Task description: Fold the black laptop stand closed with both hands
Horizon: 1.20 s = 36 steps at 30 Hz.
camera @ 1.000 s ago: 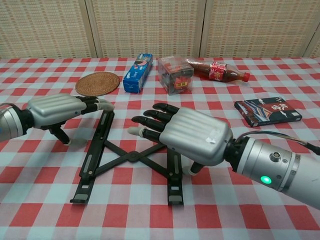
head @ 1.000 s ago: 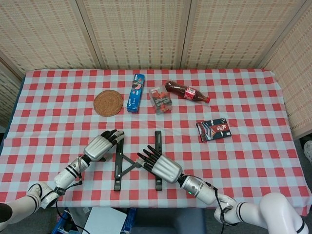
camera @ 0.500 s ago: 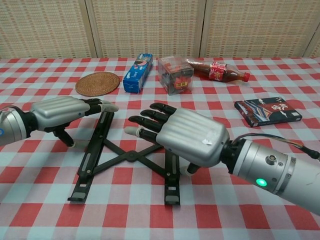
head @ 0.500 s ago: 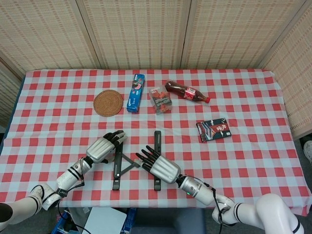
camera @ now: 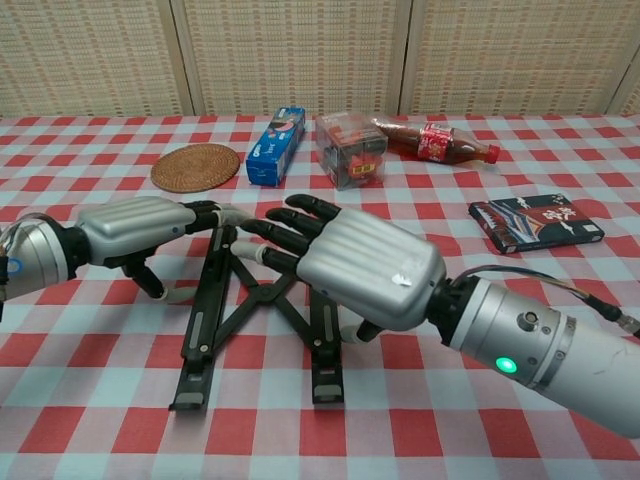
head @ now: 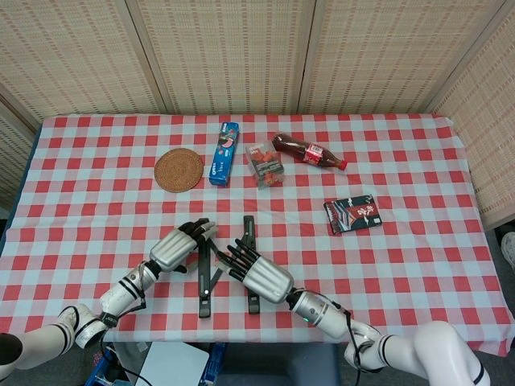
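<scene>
— Squeezing from both sides, are they? Where's the black laptop stand (head: 227, 265)?

— On the checked surface (head: 402, 265), well in front of the woven coaster (head: 179, 169). The left hand (head: 179, 248) and right hand (head: 259, 274) bracket its rails, fingers outstretched, gripping nothing, pressing inward so the crossed links can collapse. It looks partly folded.

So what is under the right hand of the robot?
Under the right hand lies the right rail of the black laptop stand; its near end shows. Its middle part is covered, so any contact there cannot be seen.
</scene>
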Available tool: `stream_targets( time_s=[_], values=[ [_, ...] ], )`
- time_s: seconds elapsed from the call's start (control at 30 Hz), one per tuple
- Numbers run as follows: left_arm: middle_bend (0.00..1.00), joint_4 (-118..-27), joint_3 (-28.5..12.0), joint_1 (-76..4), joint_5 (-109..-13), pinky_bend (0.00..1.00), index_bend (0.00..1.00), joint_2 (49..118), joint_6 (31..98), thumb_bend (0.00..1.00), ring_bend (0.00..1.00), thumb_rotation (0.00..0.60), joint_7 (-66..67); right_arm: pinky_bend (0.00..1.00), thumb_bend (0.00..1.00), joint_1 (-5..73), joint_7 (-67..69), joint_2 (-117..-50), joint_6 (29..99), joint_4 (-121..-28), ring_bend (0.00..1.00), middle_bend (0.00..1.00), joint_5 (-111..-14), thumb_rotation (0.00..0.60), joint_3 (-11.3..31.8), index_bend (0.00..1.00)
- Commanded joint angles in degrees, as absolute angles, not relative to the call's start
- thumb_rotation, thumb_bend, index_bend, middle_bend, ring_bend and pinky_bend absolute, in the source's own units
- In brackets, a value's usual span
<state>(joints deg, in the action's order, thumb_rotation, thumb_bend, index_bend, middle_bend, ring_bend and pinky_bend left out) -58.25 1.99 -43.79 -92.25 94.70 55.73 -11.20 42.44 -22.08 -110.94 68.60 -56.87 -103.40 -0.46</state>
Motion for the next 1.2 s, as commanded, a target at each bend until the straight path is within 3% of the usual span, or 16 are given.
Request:
stream_targets(
  time_s=[0.03, 0.63, 0.93, 1.2],
  values=[
    [0.00, -58.90, 1.90, -43.86, -92.00, 0.15, 0.00, 94.58, 55.54, 0.31, 0.00, 0.600, -11.46, 0.00, 0.00, 42.58, -21.60, -112.04, 69.62, -55.63, 0.00, 0.00, -103.72, 0.600, -0.21, 0.00],
    [0.00, -65.02, 1.40, -44.56, -91.16, 0.15, 0.00, 92.42, 54.67, 0.31, 0.00, 0.600, -10.44, 0.00, 0.00, 43.16, -21.69, -115.55, 73.02, -52.91, 0.00, 0.00, -104.86, 0.600, -0.03, 0.00],
    [0.00, -66.92, 1.03, -42.13, -88.78, 0.15, 0.00, 88.18, 56.34, 0.31, 0.00, 0.600, -9.49, 0.00, 0.00, 45.94, -22.00, -103.89, 67.95, -69.22, 0.00, 0.00, -105.19, 0.600, -0.55, 0.00],
    [0.00, -67.71, 0.41, -39.96, -86.87, 0.15, 0.00, 84.73, 57.85, 0.31, 0.00, 0.600, -9.46, 0.00, 0.00, 54.52, -20.21, -90.50, 50.65, -84.56, 0.00, 0.00, -102.94, 0.600, -0.14, 0.00]
  ],
)
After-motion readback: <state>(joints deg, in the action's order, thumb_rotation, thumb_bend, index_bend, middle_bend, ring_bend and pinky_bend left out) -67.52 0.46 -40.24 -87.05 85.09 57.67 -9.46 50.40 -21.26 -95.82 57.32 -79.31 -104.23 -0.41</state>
